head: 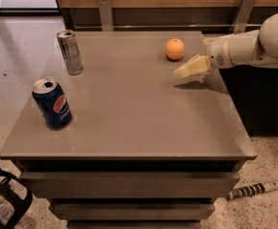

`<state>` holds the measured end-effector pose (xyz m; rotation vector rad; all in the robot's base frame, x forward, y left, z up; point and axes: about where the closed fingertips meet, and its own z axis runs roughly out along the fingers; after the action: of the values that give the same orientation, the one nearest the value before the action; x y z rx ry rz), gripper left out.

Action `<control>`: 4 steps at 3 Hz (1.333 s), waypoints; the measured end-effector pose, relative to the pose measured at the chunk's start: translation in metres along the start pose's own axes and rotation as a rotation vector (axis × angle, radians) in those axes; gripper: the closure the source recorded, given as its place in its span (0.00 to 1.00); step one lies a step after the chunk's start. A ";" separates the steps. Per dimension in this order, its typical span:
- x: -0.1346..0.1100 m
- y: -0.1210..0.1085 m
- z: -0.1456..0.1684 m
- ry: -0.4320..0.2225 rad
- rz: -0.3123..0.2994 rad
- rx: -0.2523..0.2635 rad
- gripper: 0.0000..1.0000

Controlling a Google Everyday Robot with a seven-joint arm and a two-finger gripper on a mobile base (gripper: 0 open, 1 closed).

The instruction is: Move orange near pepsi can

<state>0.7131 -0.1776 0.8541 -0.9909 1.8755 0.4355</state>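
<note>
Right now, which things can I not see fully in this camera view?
Camera view:
Hand, right of the orange above the table: its underside faces away.
Arm: cut off by the right edge.
Slim silver can: label too small to read.
Black object, lower left: cut off by the corner.

**Soft overhead light, brightest at the upper left**

The scene is lit evenly and moderately from above. The strongest brightness is seen at the upper left, where the pale floor (19,37) is washed out near the top edge. A dull sheen is carried by the grey table (129,113). Short, soft shadows are cast at the bases of the orange (175,48), the pepsi can (52,104) and the silver can (70,52). The gripper (188,68), held over the table's right side just beside the orange, is marked by a darker shadow on the tabletop beneath it. The space under the table is left in deep shade.
</note>
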 end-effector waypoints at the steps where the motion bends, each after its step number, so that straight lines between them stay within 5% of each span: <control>1: 0.000 -0.016 0.026 -0.032 0.014 0.007 0.00; 4: -0.002 -0.074 0.051 -0.087 0.046 0.068 0.00</control>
<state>0.8010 -0.1883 0.8384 -0.8720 1.8253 0.4330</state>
